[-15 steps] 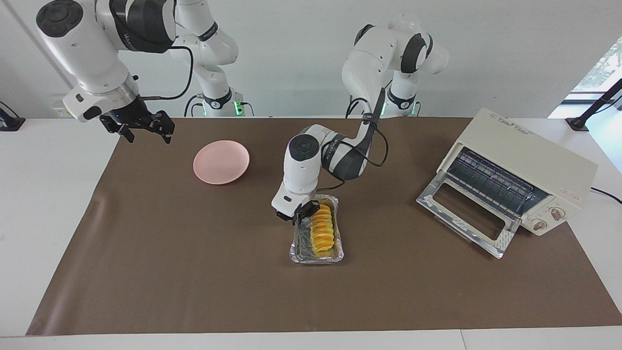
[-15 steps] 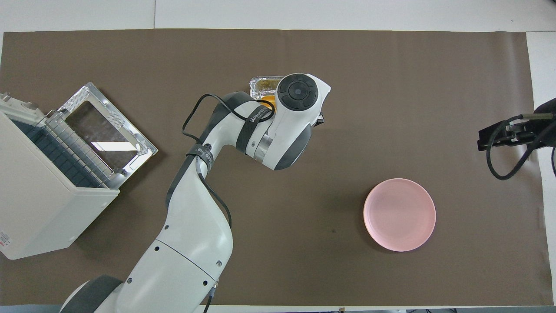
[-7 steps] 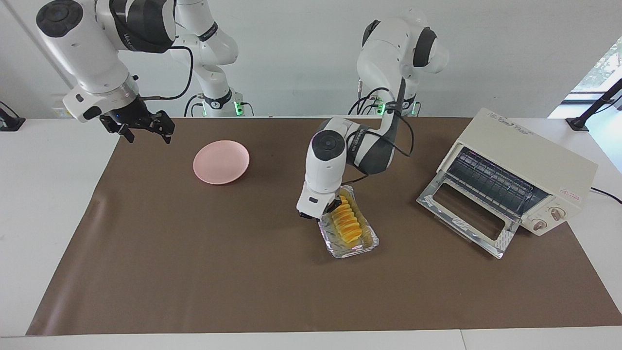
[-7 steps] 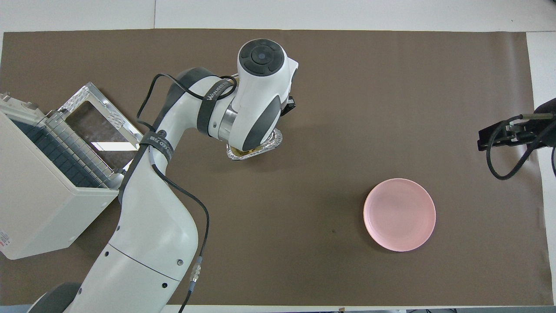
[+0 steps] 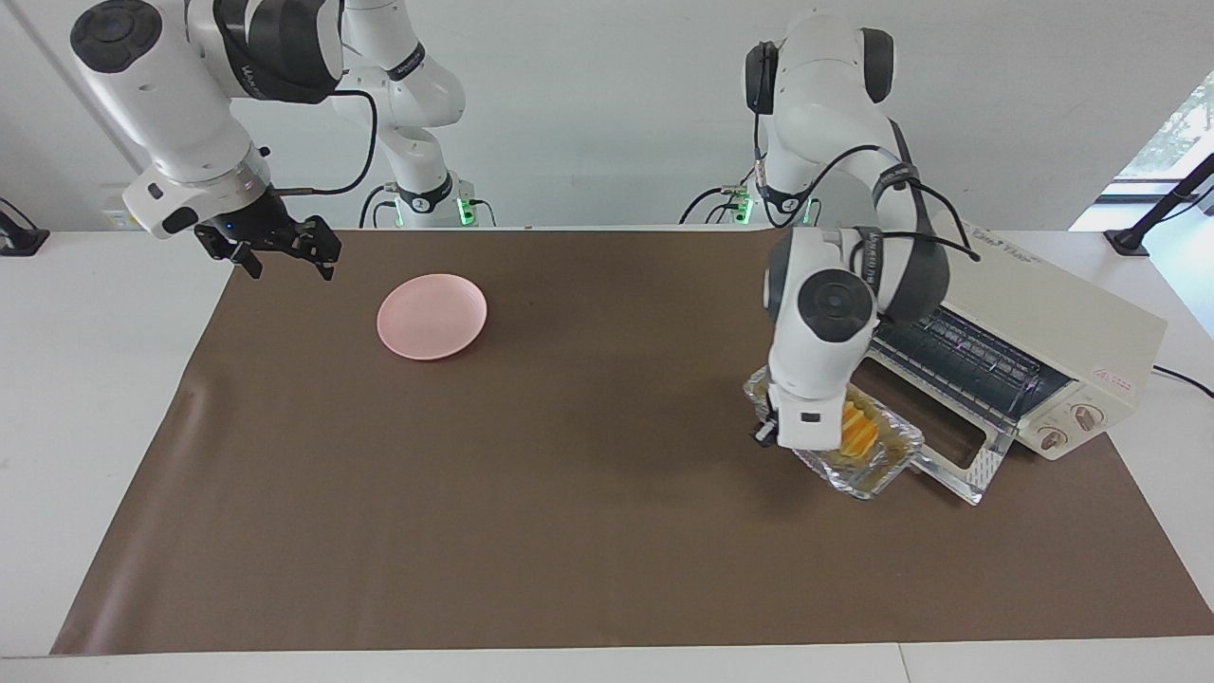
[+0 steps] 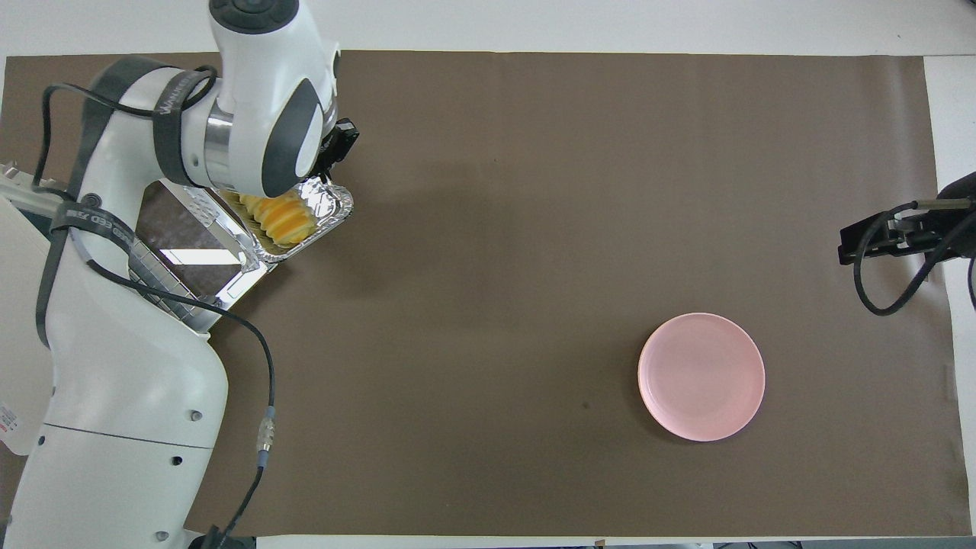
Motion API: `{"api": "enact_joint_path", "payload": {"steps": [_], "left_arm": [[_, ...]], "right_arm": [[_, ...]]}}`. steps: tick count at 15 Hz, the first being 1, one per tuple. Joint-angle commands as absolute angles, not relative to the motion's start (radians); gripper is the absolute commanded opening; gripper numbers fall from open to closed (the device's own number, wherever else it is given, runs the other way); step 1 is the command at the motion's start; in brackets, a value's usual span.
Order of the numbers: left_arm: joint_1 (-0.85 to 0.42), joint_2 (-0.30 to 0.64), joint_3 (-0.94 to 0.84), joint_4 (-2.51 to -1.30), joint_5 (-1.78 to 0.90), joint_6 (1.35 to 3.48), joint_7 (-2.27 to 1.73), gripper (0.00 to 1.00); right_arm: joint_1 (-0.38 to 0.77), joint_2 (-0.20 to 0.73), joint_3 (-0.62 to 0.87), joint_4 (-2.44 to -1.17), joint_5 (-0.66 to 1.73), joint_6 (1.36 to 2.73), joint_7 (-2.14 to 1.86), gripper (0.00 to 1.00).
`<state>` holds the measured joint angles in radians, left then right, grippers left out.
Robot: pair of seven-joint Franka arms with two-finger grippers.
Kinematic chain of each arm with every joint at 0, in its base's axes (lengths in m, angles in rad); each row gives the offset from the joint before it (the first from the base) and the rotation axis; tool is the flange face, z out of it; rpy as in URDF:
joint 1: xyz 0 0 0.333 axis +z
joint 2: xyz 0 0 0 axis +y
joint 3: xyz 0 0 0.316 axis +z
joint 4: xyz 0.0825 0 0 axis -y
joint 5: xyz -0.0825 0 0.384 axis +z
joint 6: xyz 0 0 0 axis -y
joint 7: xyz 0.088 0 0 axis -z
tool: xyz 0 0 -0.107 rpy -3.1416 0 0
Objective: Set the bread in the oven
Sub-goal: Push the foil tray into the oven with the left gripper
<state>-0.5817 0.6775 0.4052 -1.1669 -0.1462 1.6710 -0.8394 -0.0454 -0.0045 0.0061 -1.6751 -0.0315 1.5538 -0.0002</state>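
Note:
The bread (image 5: pixel 858 429) (image 6: pixel 278 217), a ridged yellow-orange loaf, lies in a crinkled foil tray (image 5: pixel 892 460) (image 6: pixel 335 202). My left gripper (image 5: pixel 787 438) is shut on the tray's rim and holds it in the air, slightly tilted, over the outer edge of the oven's dropped door (image 5: pixel 939 455) (image 6: pixel 183 244). The fingertips are partly hidden by the hand in both views. The cream oven (image 5: pixel 1043 323) (image 6: pixel 15 343) stands at the left arm's end with its rack showing. My right gripper (image 5: pixel 285 251) (image 6: pixel 846 248) waits open over the mat's edge at the right arm's end.
A round pink plate (image 5: pixel 432 316) (image 6: pixel 701 376) lies on the brown mat (image 5: pixel 474 493) toward the right arm's end. The left arm's elbow and forearm stand over the oven's top. White table shows around the mat.
The left arm has lifted the foil tray with the bread from the middle of the mat and swung it to the oven's open door. The right arm has not moved.

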Motion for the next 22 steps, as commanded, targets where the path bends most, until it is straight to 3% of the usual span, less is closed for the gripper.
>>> {"api": "enact_joint_path", "payload": {"steps": [1,6,14,22], "left_arm": [[-0.499,0.658,0.397,-1.200,-0.146,1.672,-0.858,0.00],[-0.402,0.657,0.399,-1.215,-0.132,1.672,-0.845,0.00],[-0.396,0.629,0.485,-1.252,-0.121,1.606,-0.760,0.00],[-0.367,0.428,0.509,-1.528,-0.104,1.701,-0.696,0.00]], "right_arm": [[-0.052,-0.026,0.012,-1.697,-0.046,1.549,-0.014,1.00],[-0.052,-0.026,0.012,-1.697,-0.046,1.549,-0.014,1.00],[-0.052,-0.026,0.012,-1.697,-0.046,1.549,-0.014,1.00],[-0.052,-0.026,0.012,-1.697,-0.046,1.549,-0.014,1.00]]}}
